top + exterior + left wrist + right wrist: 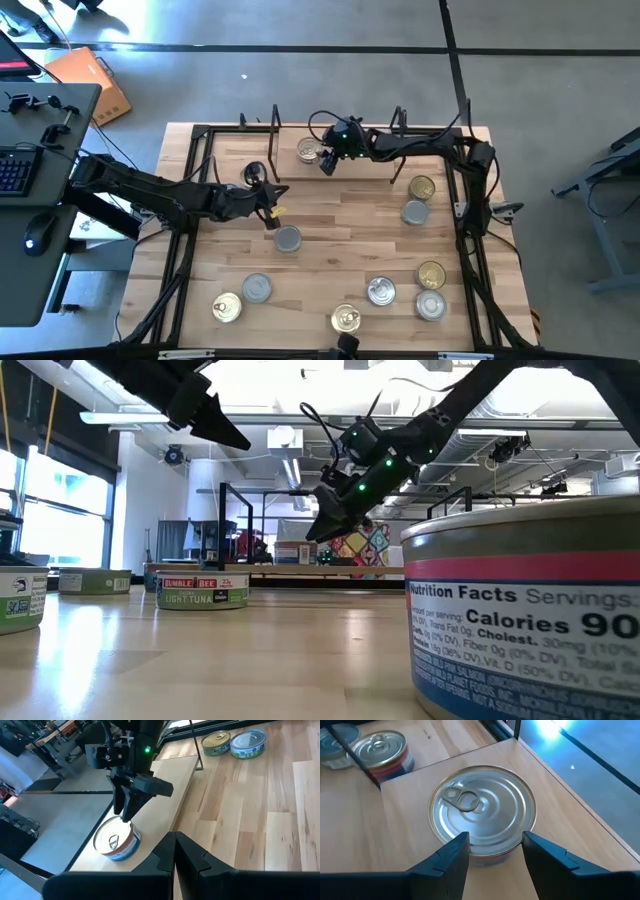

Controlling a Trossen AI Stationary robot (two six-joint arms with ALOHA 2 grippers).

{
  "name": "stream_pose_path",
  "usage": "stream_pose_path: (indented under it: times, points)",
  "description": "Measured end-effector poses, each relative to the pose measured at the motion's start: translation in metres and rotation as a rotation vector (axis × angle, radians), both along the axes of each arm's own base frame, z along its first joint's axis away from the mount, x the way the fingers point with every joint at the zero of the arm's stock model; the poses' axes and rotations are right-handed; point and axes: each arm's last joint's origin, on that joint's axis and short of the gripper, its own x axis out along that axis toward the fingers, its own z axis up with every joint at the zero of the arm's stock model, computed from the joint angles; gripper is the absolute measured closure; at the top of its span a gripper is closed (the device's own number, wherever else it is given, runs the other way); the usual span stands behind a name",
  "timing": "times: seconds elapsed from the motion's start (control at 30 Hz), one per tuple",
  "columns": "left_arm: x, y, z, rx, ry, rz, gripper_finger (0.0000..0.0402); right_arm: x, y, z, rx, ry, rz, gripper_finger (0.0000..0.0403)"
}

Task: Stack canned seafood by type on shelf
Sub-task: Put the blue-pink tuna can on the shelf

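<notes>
A silver-lidded tin (482,817) of canned seafood stands alone on the light-wood shelf (560,815) at the table's far edge, resting on its base; the high view shows this tin (308,150) too. My right gripper (495,852) is open and slants down over it, its fingertips at the tin's rim on the arm's side. My left gripper (175,857) is shut on nothing and hovers above the table's middle left (270,210). A grey-lidded tin (288,238) sits on the table just near of it. My right gripper's fingertips (125,815) come down from above at a slant onto the rim (495,855) of the tin on the shelf. The gap between them is narrower than the tin. I cannot tell whether they touch it.
Several more tins stand loose on the table: gold (422,187) and grey (415,212) at the right, others along the near edge (345,320). Black wire uprights (195,750) bound the shelf. A black frame rail (470,200) runs along the table's sides.
</notes>
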Motion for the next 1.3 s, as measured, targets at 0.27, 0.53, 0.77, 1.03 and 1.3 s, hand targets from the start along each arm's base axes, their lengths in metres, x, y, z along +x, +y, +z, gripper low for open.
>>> stream_pose_path:
  times: [0.27,0.53,0.77,1.03,1.3]
  points:
    - [0.0,0.0,0.0,0.0,-0.001,0.0,0.0402,0.005,-0.002,-0.004,0.003,-0.045,-0.014,0.0227]
    - [0.0,0.003,0.0,-0.003,-0.003,0.014,0.0401,0.019,-0.005,0.0,0.019,-0.033,-0.02,0.0227]
    - [0.0,0.005,-0.002,-0.019,0.005,0.028,0.0402,0.043,-0.01,0.005,0.007,0.086,-0.04,0.0229]
    - [-0.002,0.005,-0.003,-0.028,0.019,0.036,0.0401,0.071,-0.03,0.007,0.006,0.151,-0.086,0.0255]
    - [-0.002,0.005,-0.004,-0.027,0.028,0.036,0.0401,0.092,-0.042,0.008,0.006,0.186,-0.102,0.0258]
